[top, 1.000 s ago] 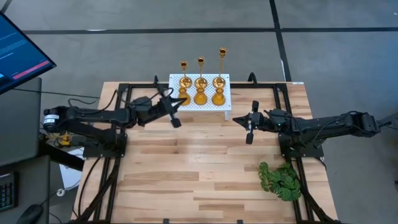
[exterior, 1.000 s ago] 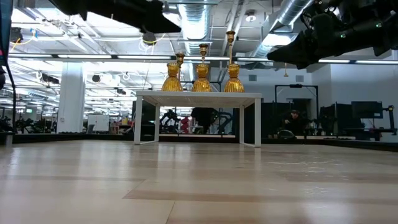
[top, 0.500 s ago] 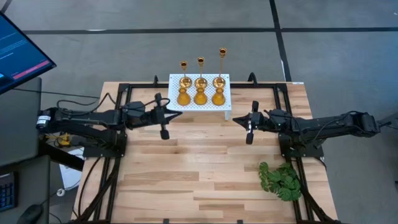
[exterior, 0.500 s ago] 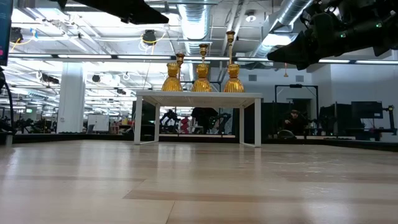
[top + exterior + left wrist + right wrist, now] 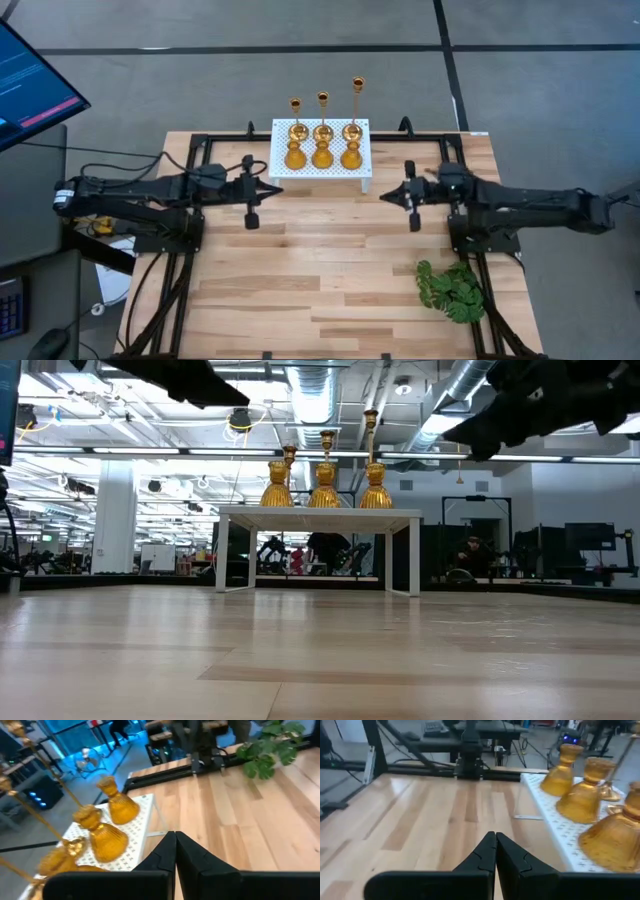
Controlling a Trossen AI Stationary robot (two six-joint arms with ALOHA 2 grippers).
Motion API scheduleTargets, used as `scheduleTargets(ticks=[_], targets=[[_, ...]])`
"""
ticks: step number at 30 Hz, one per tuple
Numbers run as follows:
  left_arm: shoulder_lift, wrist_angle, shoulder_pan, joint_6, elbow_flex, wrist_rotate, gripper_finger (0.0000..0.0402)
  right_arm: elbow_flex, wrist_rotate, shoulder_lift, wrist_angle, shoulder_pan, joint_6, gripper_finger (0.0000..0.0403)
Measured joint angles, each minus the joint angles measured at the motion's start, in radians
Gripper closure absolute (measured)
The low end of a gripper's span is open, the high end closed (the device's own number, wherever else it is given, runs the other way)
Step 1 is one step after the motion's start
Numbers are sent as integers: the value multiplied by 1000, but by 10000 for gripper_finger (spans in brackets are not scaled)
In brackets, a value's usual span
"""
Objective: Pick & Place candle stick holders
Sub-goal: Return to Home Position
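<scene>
Logging the state for you: all six candle stick holders [image 5: 322, 157] are on the white perforated stand [image 5: 312, 174], which sits at the far edge of the table [image 5: 300, 290], midway between the two arms. Three squat amber holders [image 5: 295, 157] make the front row, side by side. Three slim brass sticks [image 5: 323, 100] make the row behind, one behind each squat piece. The sticks rise in height from the left arm's side to the right arm's side. In the low view every piece stands upright on the stand.

Left gripper [image 5: 275, 190]: it hangs above the table near the stand's left front corner and is apart from it. Its fingers [image 5: 164, 854] are pressed together with nothing between them.

Right gripper [image 5: 384, 197]: it hangs above the table near the stand's right front corner, also apart from it. Its fingers [image 5: 485, 852] are likewise closed and empty. You can see the two grippers pointing toward each other across the table.

Other items: a green leafy plant [image 5: 452, 290] lies on the table near the right arm's base. A monitor [image 5: 30, 85] stands off the table beyond the left arm.
</scene>
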Motion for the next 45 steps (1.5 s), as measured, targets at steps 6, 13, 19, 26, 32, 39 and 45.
scheduleTargets(ticks=[6, 13, 19, 26, 32, 39, 45], targets=[[-3, 52, 0, -32, -71, 27, 396, 62, -51, -103, -129, -133, 0, 403], [-2, 160, 0, -47, -150, 55, 396, 65, -36, -365, -289, -189, 55, 403], [-2, 171, 0, -28, -152, 54, 396, 65, 89, -578, -370, -171, 68, 403], [-2, 200, 0, -29, -153, 53, 396, -20, 164, -736, -393, -140, 106, 403], [-2, 221, 3, -26, -153, 51, 396, -206, 224, -714, -208, -102, 166, 403], [-2, 222, 3, -26, -153, 51, 396, -375, 261, -720, -7, -34, 160, 403], [-2, 222, 3, -26, -153, 51, 396, -375, 269, -721, 18, 13, 136, 403]])
